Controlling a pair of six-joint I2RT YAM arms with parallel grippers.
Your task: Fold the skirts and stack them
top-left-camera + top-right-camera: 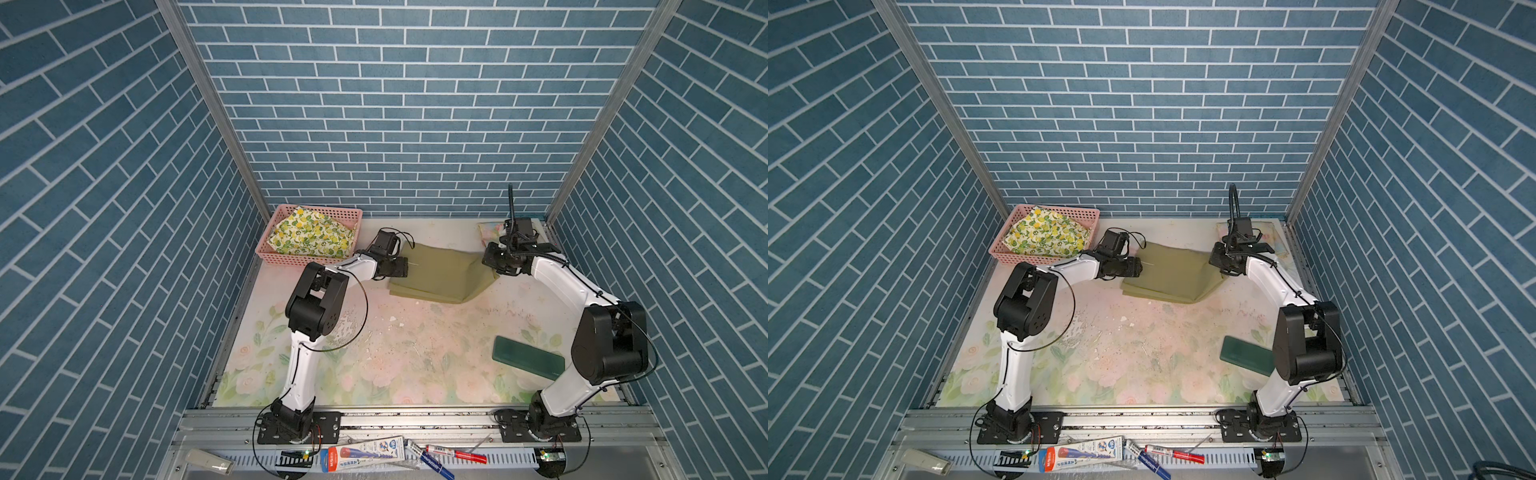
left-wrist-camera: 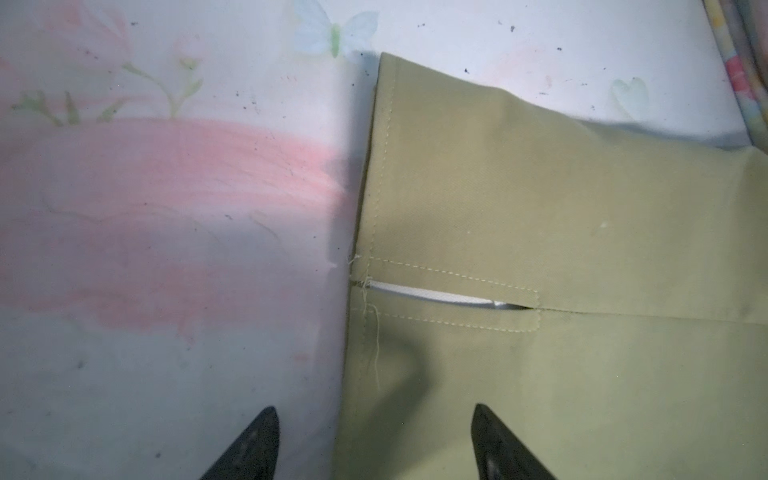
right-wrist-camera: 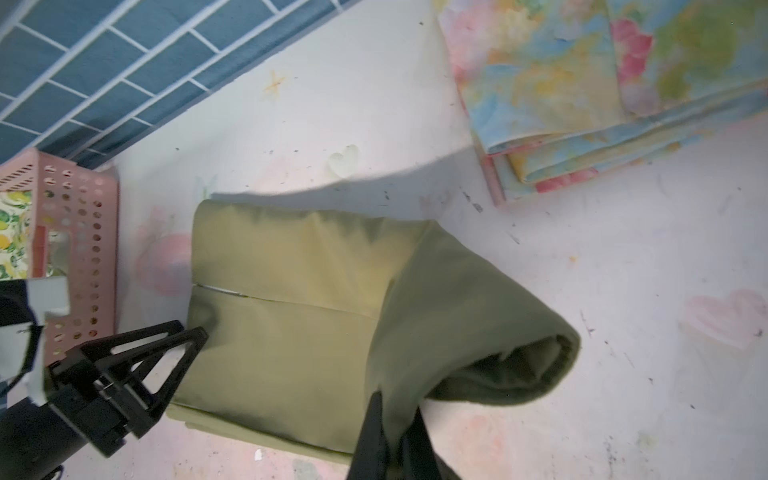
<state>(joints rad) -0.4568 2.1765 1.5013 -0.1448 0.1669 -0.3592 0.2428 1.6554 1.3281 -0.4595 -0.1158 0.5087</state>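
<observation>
Right pincer (image 3: 395, 405) is clenched on a lifted fold of the olive skirt (image 1: 440, 274). Left pincer (image 2: 374, 409) is released, straddling its opposite edge. Pastel skirt (image 3: 561, 83) lies folded beyond the right pincer. Lemon skirt (image 1: 311, 235), in the basket (image 1: 307, 259) beside the left pincer, appears unfolded. Stacking is not yet done.

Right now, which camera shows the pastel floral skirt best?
The right wrist view: the pastel floral skirt lies folded there, its layered edges clear. Both top views show only a corner behind the right arm; the left wrist view catches a sliver.
</observation>
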